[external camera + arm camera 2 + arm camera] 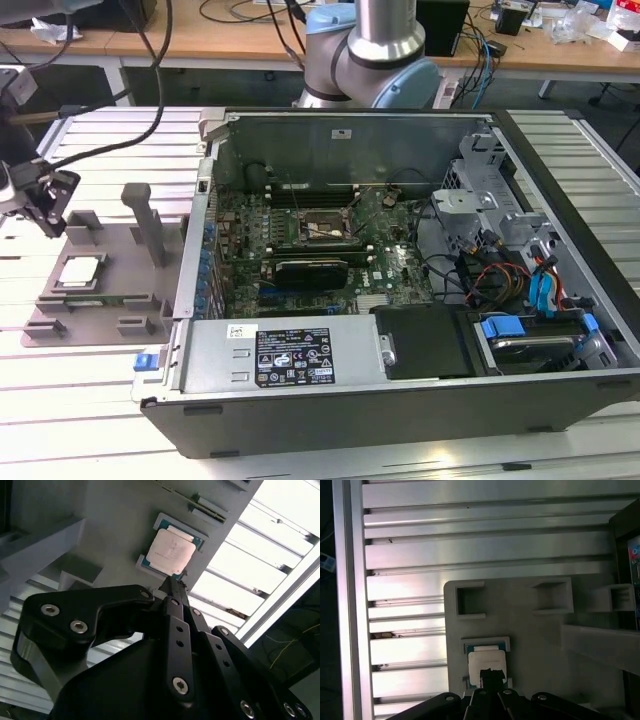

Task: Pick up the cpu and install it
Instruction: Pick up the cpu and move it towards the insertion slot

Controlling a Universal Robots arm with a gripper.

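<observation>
Exterior view: hung the claw point(48, 212) above the plate point(115, 262), cpu point(82, 270) below it, socket point(322, 228) well away. Second wrist view: showed fingertips point(171, 587) together on nothing, cpu point(171, 554) seated in its nest point(165, 520) just past the tip. First wrist view: placed the cpu point(486, 661) directly beneath the claw point(491, 674) — might strike and scratch its top if lowered unopened, or snag the nest's rim if off-centre.

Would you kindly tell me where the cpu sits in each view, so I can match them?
Exterior view: cpu on the grey fixture plate, at the exterior view's left.
Second wrist view: cpu in its plate pocket, just beyond the gripper.
First wrist view: same pocket, gripper overlapping the cpu.
Shared landmark: the grey fixture plate.
</observation>
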